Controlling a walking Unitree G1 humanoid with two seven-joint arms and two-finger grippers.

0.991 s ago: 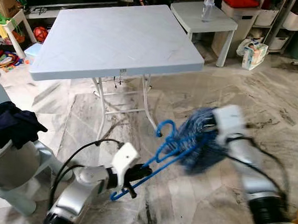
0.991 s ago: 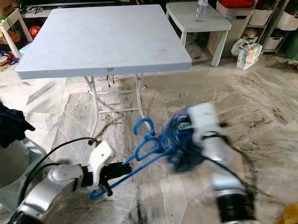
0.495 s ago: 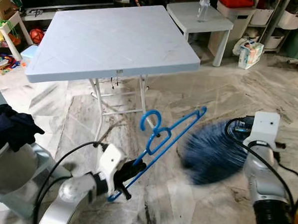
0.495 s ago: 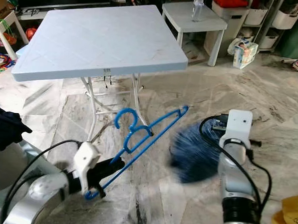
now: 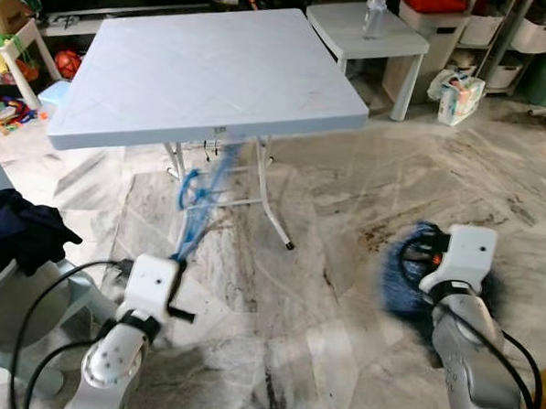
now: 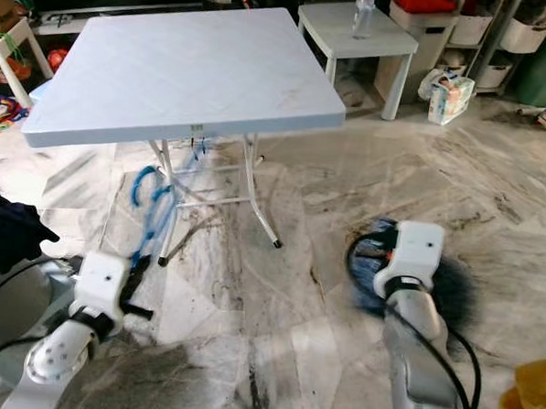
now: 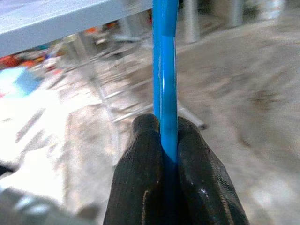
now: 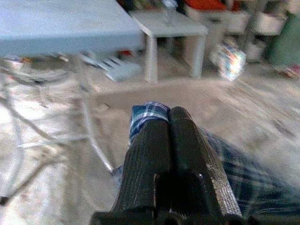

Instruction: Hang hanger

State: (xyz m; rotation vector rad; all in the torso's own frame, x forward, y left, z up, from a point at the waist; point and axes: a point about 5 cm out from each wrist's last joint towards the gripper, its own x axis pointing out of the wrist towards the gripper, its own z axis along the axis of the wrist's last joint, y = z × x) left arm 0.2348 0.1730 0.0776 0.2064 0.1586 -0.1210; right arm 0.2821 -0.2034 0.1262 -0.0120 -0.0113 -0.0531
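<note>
The blue hanger (image 7: 165, 84) stands blurred just below the desk's (image 5: 216, 64) front edge, beside its legs, pinched between the left gripper's (image 7: 168, 140) jaws. Right of the desk, over the floor, the right gripper's (image 8: 168, 123) jaws are pressed together on a plaid cloth (image 8: 146, 114).
</note>
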